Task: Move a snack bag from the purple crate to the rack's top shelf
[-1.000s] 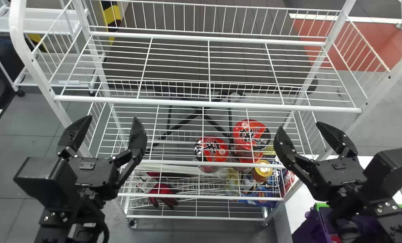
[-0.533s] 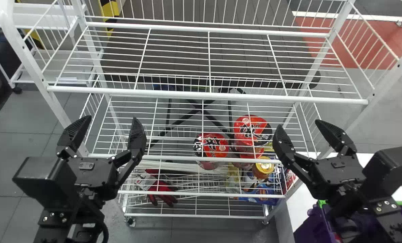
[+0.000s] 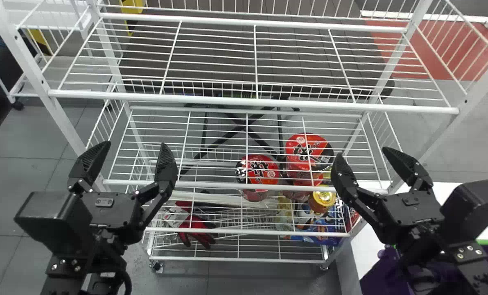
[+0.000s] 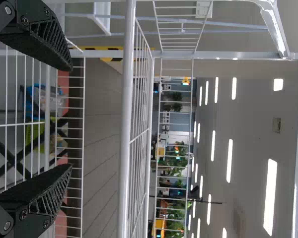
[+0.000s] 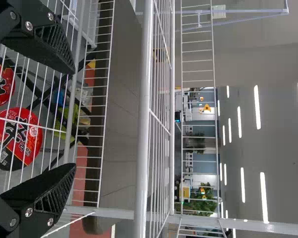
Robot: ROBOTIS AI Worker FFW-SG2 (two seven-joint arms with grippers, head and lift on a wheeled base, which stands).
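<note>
Left claw (image 3: 130,145): fingers wide apart, gripping nothing, before the rack (image 3: 39,76); its wrist view adds ceiling lights (image 4: 270,198) beyond the bars. Red glove (image 3: 197,229): low, partly masked by wires. Open gap between the claws, crossed by the upper shelf's front rail (image 3: 252,101) farther on. Two red-lidded tubs (image 3: 260,170) (image 3: 309,151), seen through wire. Jar (image 3: 324,199) and blue packet (image 3: 321,237), partly covered. Right claw (image 3: 363,151): likewise spread wide, gripping nothing. White worktop (image 3: 360,254): just beside the rack. Purple crate (image 3: 379,274): cut by the frame, mostly behind the right arm; whether it contains the snack bag cannot be told.
</note>
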